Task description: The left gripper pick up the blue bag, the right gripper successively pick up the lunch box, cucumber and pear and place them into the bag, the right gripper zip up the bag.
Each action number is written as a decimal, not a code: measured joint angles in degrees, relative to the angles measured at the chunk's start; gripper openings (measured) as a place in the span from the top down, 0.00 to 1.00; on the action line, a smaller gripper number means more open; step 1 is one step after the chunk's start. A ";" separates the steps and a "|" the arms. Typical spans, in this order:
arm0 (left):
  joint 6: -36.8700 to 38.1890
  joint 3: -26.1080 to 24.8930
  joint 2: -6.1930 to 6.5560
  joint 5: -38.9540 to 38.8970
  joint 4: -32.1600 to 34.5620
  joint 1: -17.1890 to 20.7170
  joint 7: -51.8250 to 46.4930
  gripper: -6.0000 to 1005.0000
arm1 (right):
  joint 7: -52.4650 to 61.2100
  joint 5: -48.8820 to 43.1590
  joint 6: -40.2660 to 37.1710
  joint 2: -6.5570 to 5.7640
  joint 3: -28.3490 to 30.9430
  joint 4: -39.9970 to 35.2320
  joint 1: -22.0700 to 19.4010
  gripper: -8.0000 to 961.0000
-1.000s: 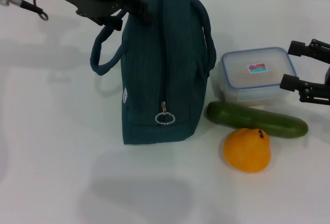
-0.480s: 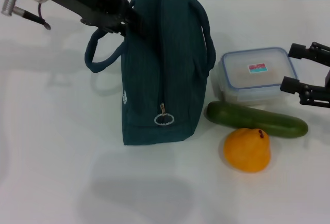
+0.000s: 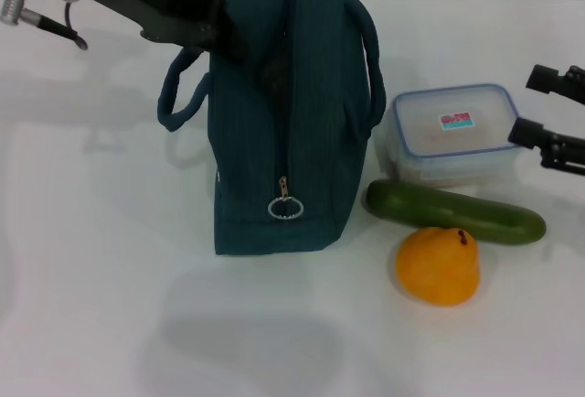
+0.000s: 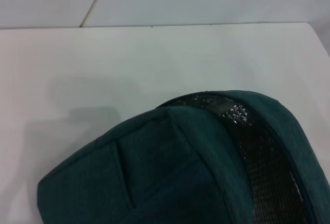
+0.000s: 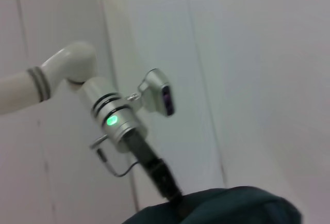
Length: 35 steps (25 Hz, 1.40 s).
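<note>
The blue bag stands upright at the table's middle, its zip pull hanging low on the front. My left gripper is closing on the bag's top left edge, and a gap shows along the top seam. The left wrist view shows the bag's fabric and its silvery lining. To the right of the bag lie the lidded lunch box, the green cucumber and the orange-yellow pear. My right gripper is open at the right edge, just beyond the lunch box and holding nothing.
The left arm reaches down to the bag's top in the right wrist view. The bag's two handles hang off its sides. White tabletop stretches to the left and in front of the bag.
The left gripper has started closing on the bag's top, and the bag still stands upright, now with its seam parted. The right gripper has shifted only slightly to the right, still beside the lunch box.
</note>
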 joint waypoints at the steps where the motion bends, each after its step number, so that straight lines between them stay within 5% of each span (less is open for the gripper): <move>1: 0.00 0.00 -0.04 -0.04 0.00 0.00 0.00 0.85 | 0.01 0.00 0.31 0.08 0.77 0.66 0.01 0.12; 2: 0.00 0.01 -0.07 -0.10 0.00 -0.01 -0.01 0.92 | 0.03 0.02 0.66 0.21 2.18 1.66 0.11 0.12; 9: 0.94 -0.12 -0.51 -4.65 -0.24 0.52 -2.75 0.95 | 0.19 0.24 2.96 2.44 17.88 8.94 0.04 0.12; 15: 1.24 -0.16 -0.82 -7.34 0.09 1.21 -0.91 0.95 | 0.69 3.10 8.17 2.40 27.36 18.77 -0.39 0.12; 24: 0.14 -0.24 -1.09 -11.01 0.10 2.00 2.44 0.95 | 1.58 12.30 21.04 3.00 28.41 30.71 -0.62 0.12; 35: -1.36 -0.24 -0.99 -11.29 -0.37 3.16 5.35 0.95 | 5.63 12.03 25.74 3.33 27.67 36.09 2.68 0.14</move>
